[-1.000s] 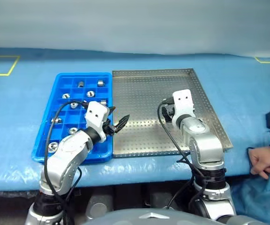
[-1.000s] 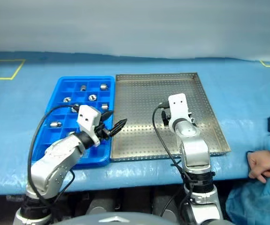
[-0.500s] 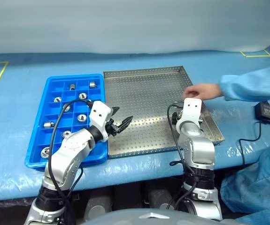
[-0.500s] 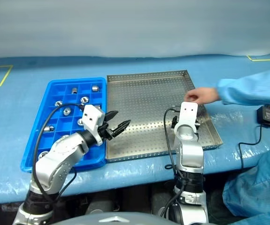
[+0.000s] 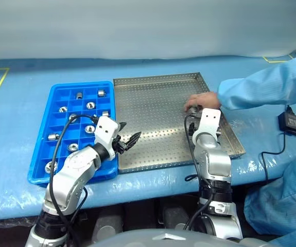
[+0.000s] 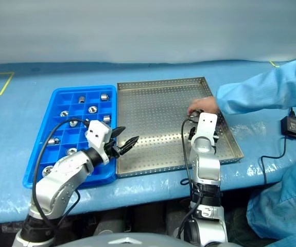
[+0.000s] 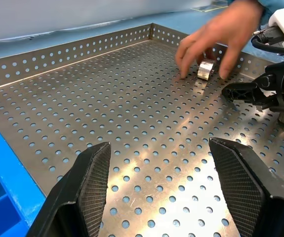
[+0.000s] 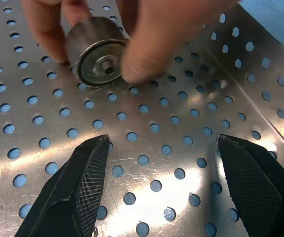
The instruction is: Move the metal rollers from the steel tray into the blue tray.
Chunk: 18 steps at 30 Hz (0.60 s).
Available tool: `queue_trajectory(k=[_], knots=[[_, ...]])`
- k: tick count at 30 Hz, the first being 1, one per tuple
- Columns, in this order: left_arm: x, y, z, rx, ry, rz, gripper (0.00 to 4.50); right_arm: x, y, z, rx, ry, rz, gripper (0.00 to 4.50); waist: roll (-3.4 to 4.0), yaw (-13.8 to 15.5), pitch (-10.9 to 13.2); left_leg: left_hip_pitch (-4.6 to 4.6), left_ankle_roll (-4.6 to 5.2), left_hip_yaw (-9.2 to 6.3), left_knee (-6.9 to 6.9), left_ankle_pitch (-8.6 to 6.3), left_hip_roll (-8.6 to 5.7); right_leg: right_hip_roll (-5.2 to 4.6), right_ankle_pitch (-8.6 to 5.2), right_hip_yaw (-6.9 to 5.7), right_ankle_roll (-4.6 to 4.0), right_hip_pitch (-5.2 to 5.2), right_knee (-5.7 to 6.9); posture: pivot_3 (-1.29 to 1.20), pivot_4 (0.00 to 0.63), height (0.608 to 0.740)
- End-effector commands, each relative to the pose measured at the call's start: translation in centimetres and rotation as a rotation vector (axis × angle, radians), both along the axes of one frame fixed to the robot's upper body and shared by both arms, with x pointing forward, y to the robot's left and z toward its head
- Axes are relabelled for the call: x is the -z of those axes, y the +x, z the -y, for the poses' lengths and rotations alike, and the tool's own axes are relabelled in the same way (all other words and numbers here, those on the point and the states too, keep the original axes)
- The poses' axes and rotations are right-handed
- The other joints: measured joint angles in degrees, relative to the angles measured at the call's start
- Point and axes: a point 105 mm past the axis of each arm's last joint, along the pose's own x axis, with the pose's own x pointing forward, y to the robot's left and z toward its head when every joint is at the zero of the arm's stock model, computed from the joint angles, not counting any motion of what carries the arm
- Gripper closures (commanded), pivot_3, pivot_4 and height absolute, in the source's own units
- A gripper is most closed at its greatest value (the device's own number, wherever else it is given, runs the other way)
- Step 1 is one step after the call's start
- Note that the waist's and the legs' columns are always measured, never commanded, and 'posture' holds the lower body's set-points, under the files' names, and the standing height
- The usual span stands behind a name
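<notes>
Note that a person's hand (image 5: 200, 99) reaches in from the right of the frame and grips one metal roller (image 8: 96, 59) on the steel tray (image 5: 158, 92) floor, directly in front of your right gripper (image 8: 171, 185). Both the right gripper and the left gripper (image 7: 169, 185) stand open and empty. Other rollers (image 5: 90, 105) sit in compartments of the blue tray (image 5: 39, 172), left of centre. A black adapter (image 5: 290, 122) lies at far right.
</notes>
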Motion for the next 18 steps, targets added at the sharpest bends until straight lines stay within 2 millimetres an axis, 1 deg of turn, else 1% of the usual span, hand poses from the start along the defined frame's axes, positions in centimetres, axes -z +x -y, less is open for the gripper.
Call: queue_trajectory(k=[1, 9, 12, 14, 18], knots=[[-1.5, -0.2, 0.0, -0.001, -0.003, 0.063, 1.04, -1.1, 0.6, -0.8, -0.023, 0.011, 0.042, 0.82, 0.0, 0.0, 0.0, 0.01, 0.01, 0.02, 0.0, 0.0, 0.0, 0.0, 0.0, 0.01, 0.0, 0.0, 0.0, 0.04, 0.15, 0.74], [-1.6, -0.1, -0.6, -0.024, 0.01, 0.068, 1.04, -1.8, 0.7, -1.0, -0.042, 0.021, 0.064, 0.82, 0.0, 0.0, 0.0, 0.03, 0.02, 0.09, 0.0, 0.01, 0.01, 0.01, 0.01, 0.08, 0.0, -0.01, 0.01, 0.05, 0.15, 0.74], [-1.6, 0.0, -1.8, -0.063, 0.03, 0.071, 1.04, -2.3, 0.8, -1.7, -0.085, 0.039, 0.088, 0.82, 0.01, -0.1, 0.0, 0.03, 0.02, 0.1, -0.01, 0.01, 0.01, 0.01, 0.01, 0.1, 0.0, -0.03, 0.01, 0.05, 0.15, 0.74], [-1.5, 0.0, -2.4, -0.081, 0.039, 0.071, 1.04, -2.7, 0.9, -2.9, -0.157, 0.061, 0.107, 0.82, 0.01, 0.0, 0.0, 0.02, 0.02, 0.1, -0.04, 0.01, 0.02, 0.02, 0.01, 0.09, 0.0, -0.05, 0.01, 0.05, 0.15, 0.74], [-1.5, 0.0, -2.7, -0.091, 0.047, 0.068, 1.04, -3.7, 0.6, -6.8, -0.386, 0.14, 0.144, 0.82, 0.01, 0.4, 0.0, 0.0, 0.03, 0.07, -0.09, 0.01, 0.02, 0.01, 0.04, 0.07, 0.02, -0.07, 0.01, 0.05, 0.15, 0.74]])
